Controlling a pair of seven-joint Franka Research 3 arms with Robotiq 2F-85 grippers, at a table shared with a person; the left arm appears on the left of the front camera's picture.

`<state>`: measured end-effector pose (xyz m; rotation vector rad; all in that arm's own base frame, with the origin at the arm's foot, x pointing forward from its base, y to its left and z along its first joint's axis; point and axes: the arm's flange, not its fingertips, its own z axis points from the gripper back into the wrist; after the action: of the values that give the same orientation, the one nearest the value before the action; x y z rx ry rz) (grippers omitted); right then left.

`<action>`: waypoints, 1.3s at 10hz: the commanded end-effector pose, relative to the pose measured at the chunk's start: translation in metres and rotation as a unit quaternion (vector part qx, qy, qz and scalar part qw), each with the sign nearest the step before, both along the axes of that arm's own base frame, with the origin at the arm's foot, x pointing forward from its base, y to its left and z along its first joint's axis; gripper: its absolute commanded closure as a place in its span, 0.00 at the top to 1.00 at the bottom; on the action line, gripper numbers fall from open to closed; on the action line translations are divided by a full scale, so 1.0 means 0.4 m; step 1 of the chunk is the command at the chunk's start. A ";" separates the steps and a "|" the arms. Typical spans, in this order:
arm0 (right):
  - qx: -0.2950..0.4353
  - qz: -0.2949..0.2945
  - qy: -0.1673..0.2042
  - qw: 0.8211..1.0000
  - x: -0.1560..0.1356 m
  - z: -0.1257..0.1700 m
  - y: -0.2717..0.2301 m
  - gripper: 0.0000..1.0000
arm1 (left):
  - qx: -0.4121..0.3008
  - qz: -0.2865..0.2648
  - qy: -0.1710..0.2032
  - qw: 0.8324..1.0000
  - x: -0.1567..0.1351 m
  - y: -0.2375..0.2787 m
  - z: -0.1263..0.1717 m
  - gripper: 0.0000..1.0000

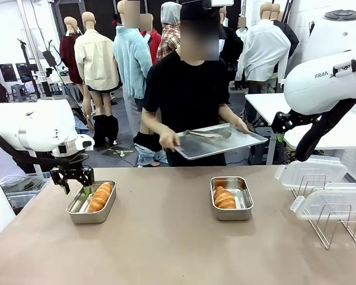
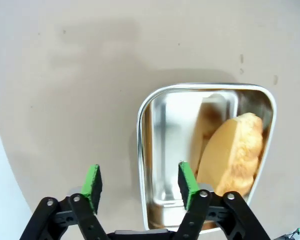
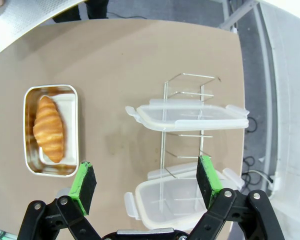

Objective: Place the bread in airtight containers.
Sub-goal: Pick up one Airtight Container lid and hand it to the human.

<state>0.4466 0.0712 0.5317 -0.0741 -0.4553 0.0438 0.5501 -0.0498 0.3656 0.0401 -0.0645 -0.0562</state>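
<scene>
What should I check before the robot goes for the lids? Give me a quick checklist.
1. Left croissant inside the left tin: ok.
2. Right croissant inside the right tin: ok.
3. Left tool open, nothing between its jaws: ok.
4. Left tool clear of the tin's rim: cannot tell; one finger hangs over the tin.
5. Right tool open above the clear lids on the wire rack: ok.
6. Person's hands off the table, holding the tray: ok.
</scene>
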 end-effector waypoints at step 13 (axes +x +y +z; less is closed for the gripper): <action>0.004 -0.008 -0.001 1.000 0.009 0.003 0.006 1.00 | 0.005 -0.049 -0.073 0.996 -0.116 0.245 0.264 1.00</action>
<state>0.4467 0.0715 0.5317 -0.0759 -0.4555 0.0438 0.5057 0.0478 0.4676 0.0240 -0.2092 -0.1589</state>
